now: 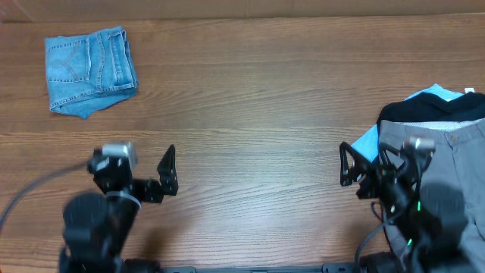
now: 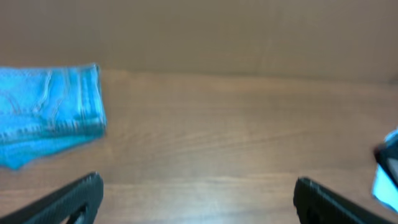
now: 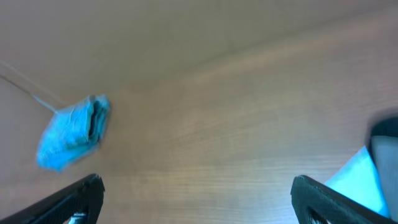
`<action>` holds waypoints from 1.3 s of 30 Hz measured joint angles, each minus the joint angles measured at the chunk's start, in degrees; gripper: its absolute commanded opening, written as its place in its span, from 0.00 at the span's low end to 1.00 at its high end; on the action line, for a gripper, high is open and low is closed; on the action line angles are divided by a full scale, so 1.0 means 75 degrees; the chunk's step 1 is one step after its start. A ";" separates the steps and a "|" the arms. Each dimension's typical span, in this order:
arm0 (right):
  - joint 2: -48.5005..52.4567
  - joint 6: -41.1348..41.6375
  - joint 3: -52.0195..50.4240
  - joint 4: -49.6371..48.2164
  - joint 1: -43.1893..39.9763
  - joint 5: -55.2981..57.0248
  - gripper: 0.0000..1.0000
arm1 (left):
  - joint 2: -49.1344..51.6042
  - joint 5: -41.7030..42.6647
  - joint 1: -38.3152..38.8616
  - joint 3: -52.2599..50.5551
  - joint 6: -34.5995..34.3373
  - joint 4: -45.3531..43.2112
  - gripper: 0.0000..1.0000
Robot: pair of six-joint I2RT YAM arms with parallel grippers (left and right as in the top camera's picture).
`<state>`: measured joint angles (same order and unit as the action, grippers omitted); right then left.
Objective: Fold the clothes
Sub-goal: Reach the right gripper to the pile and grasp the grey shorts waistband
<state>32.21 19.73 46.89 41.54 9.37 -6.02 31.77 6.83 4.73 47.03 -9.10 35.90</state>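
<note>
**Overhead view, read left to right.** At the upper left of the frame the folded denim shorts point(image 1: 89, 70) are lying flat on the surface point(image 1: 258, 98), well apart from everything else. You are looking at what appears to be the one finished piece.

At the lower left, your left pincer point(image 2: 198, 184) is hanging over bare wood with its fingers spread wide and nothing between them. Its wrist view is showing the denim at the left edge and only wood ahead. The middle of the surface is carrying no garment.

At the lower right, your right pincer point(image 3: 196, 183) is likewise standing spread and holding nothing, just beside the left side of the unfolded heap. That heap is lying in layers at the right edge of the frame:

- the grey-taupe trousers point(image 1: 447, 152) are lying lowest in the frame, waistband toward the top;
- the black garment point(image 1: 432, 112) is lying above them;
- the light blue garment point(image 1: 433, 92) is peeking out at the top and again at the heap's left side.

The light blue layer is lying under the other two.

Judging from this layout, you are standing early in the task. One piece is folded, at least three are waiting, and nothing is spread out for folding yet. The step in hand is probably drawing one piece off the heap toward the middle.
</note>
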 measured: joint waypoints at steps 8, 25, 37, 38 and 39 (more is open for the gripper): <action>0.3048 0.0111 0.2795 0.1824 -0.0003 0.0006 1.00 | 0.3022 0.0283 0.0000 0.3255 0.0070 0.2582 1.00; 0.8125 0.1032 0.3008 0.1466 -0.2022 0.2078 0.77 | 0.4354 0.1265 0.0000 0.3695 0.0210 0.3754 1.00; 0.9865 0.0944 0.3008 0.0659 -0.2935 0.1702 0.64 | 0.4427 0.1274 0.0000 0.3698 0.0210 0.3786 1.00; 0.9923 0.0901 0.3008 0.0595 -0.2920 0.1638 0.64 | 0.4450 0.1274 0.0000 0.3698 0.0210 0.3786 1.00; 0.9973 0.0845 0.3008 0.0539 -0.2891 0.1603 0.64 | 0.4485 0.1274 0.0000 0.3698 0.0210 0.3786 1.00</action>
<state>107.00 26.06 69.45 45.58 -12.32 6.00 65.41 16.38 4.73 74.76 -7.53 64.29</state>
